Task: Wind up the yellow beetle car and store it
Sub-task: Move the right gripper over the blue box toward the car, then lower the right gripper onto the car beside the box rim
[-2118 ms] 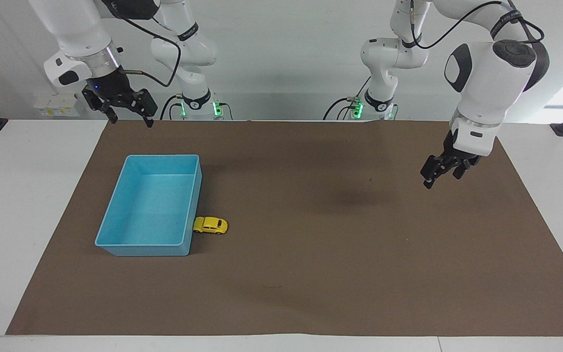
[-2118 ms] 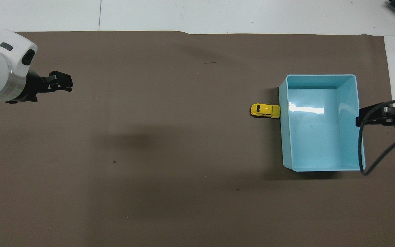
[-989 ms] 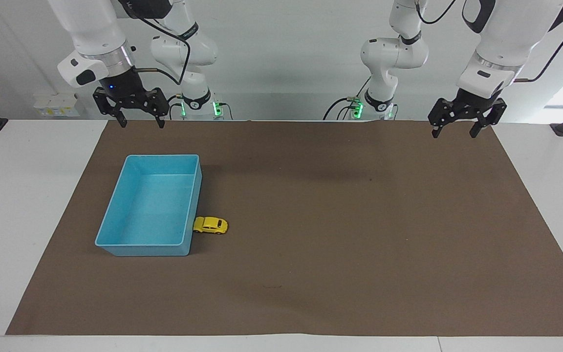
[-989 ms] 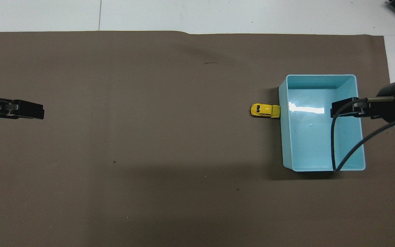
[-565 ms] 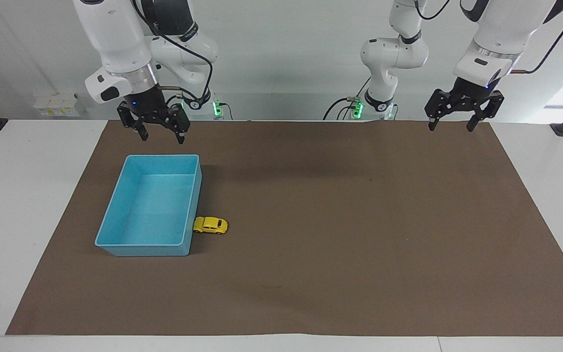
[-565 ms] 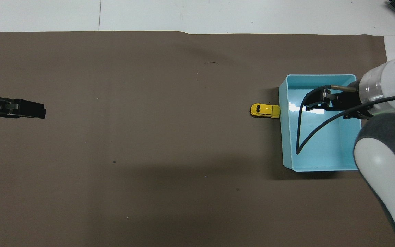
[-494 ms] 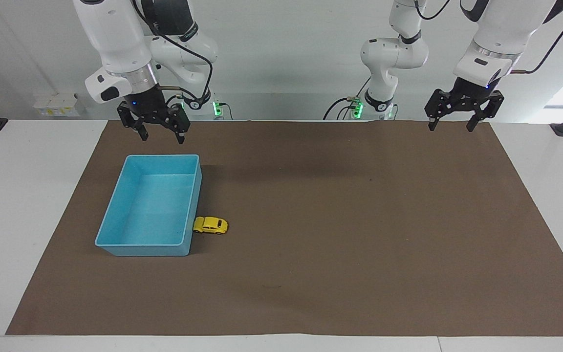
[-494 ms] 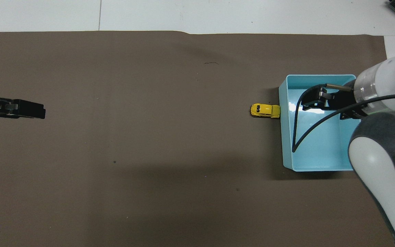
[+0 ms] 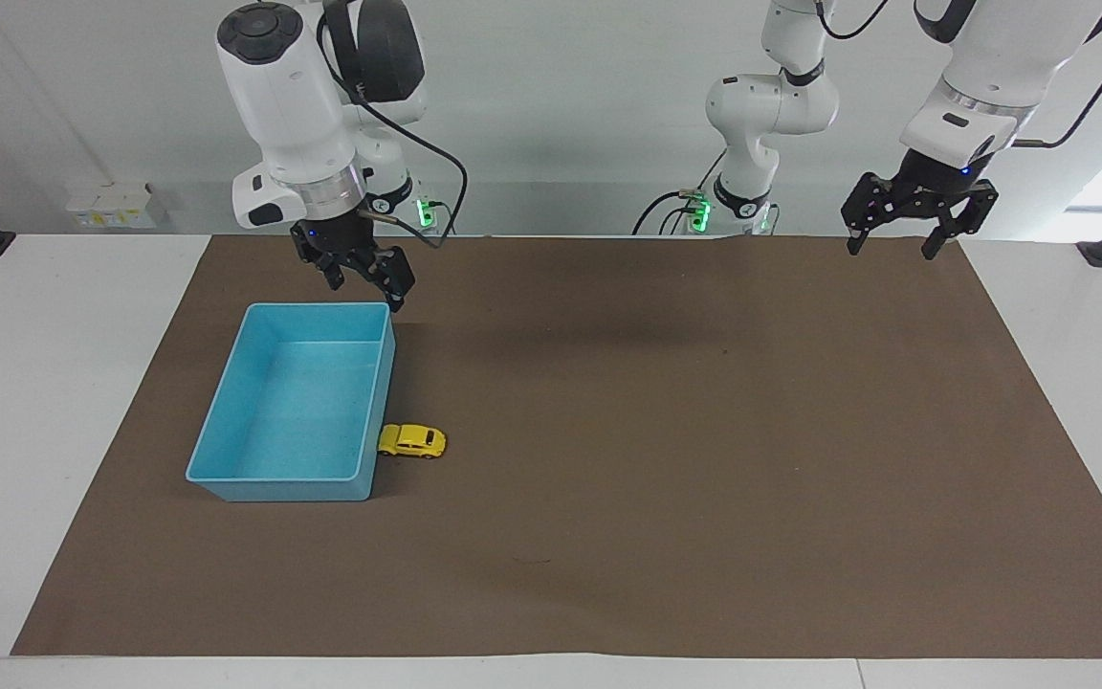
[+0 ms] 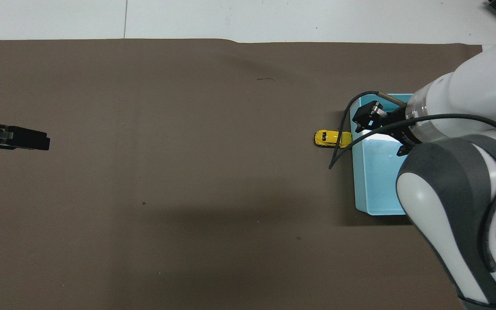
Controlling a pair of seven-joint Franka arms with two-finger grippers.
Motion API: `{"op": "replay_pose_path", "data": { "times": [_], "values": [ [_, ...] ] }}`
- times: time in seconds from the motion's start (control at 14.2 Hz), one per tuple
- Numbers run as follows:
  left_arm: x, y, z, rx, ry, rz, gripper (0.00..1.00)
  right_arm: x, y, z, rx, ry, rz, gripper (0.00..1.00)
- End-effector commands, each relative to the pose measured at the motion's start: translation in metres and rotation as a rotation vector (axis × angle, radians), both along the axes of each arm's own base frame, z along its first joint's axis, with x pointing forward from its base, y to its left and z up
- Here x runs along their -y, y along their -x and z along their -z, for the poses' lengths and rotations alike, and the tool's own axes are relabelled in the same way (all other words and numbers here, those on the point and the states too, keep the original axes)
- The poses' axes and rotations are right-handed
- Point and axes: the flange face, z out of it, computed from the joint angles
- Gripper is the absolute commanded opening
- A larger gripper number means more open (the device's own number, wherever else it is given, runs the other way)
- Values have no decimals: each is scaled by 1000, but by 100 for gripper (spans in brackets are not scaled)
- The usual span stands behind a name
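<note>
The yellow beetle car (image 9: 412, 441) (image 10: 333, 138) stands on the brown mat with one end against the outer wall of the blue tray (image 9: 274, 488) (image 10: 377, 181), on the tray's side toward the left arm's end. My right gripper (image 9: 366, 294) (image 10: 365, 117) hangs open and empty, well up in the air over the tray's car-side wall. My left gripper (image 9: 891, 254) (image 10: 37, 142) waits open and empty, raised over the mat's edge at the left arm's end.
The tray has nothing in it. The brown mat (image 9: 666, 459) covers most of the white table. The right arm's forearm (image 10: 450, 202) and black cable (image 10: 338, 150) hide part of the tray in the overhead view.
My right gripper has swung from beside the tray to over it, toward the car, turning as it went. The left gripper has risen and shifted. Car and tray have not moved.
</note>
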Motion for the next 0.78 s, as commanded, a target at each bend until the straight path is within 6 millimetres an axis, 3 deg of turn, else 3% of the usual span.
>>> {"op": "replay_pose_path", "data": {
  "times": [0.0,0.35,0.71],
  "values": [
    [-4,8,-4,-5,15,8,100,-15,-9,20,-8,4,120,100],
    [-5,9,-4,-14,10,16,100,-22,-22,58,-38,9,231,100],
    [-12,12,-4,-47,9,0,100,-13,-27,60,-21,-11,386,100]
  ]
}}
